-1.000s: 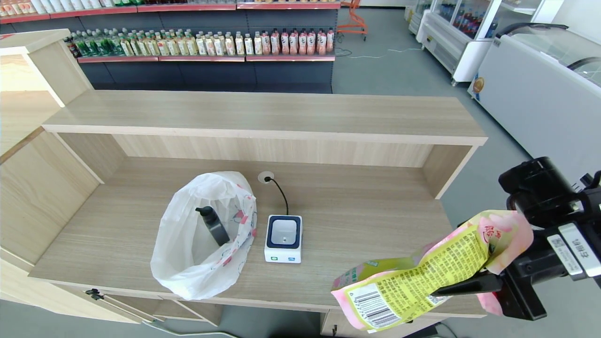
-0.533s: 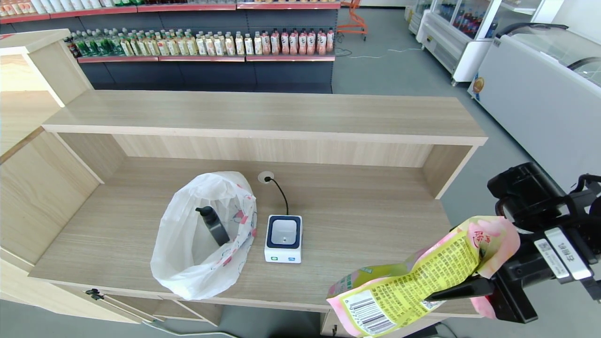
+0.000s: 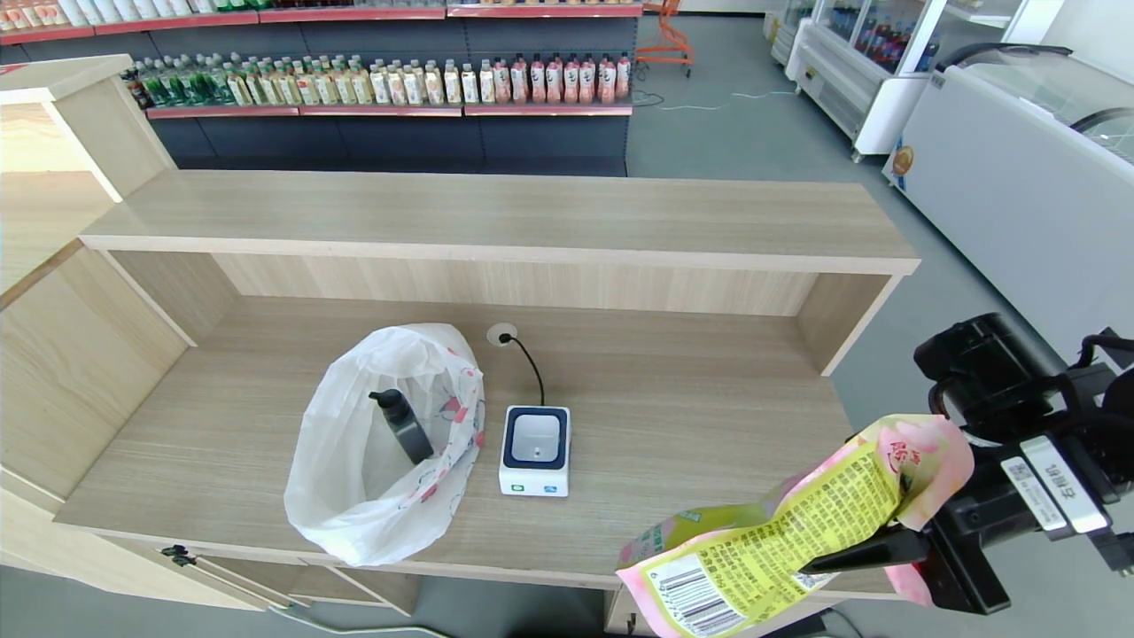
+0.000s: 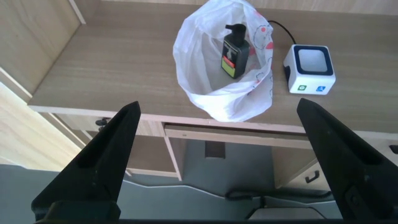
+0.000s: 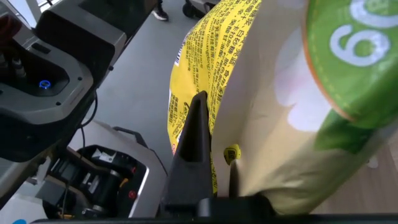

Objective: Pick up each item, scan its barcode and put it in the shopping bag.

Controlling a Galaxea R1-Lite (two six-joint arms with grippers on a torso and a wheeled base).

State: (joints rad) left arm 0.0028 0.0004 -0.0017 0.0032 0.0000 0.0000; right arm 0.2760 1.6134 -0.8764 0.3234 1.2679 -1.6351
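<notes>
My right gripper [image 3: 895,549] is shut on a pink, yellow and green snack pouch [image 3: 780,532] at the counter's front right corner. The pouch hangs out to the left, its barcode [image 3: 687,594] facing up near the lower end. In the right wrist view the pouch [image 5: 273,106] sits pinched against a black finger [image 5: 196,140]. A white barcode scanner [image 3: 535,450] with a dark window sits mid-counter. To its left the white shopping bag [image 3: 381,443] stands open with a black pump bottle [image 3: 403,425] inside. In front of the counter and above its top, my left gripper [image 4: 217,162] stands open, with the bag [image 4: 227,62] and scanner [image 4: 310,70] beyond it.
The wooden counter [image 3: 673,416] has a raised back shelf [image 3: 496,217] and side walls. The scanner's black cable [image 3: 530,363] runs to a hole at the back. Drink shelves and white freezers [image 3: 1019,168] stand across the aisle.
My right gripper with the pouch has shifted a little down and to the left, bringing the barcode end lower. The bag, bottle and scanner have not moved.
</notes>
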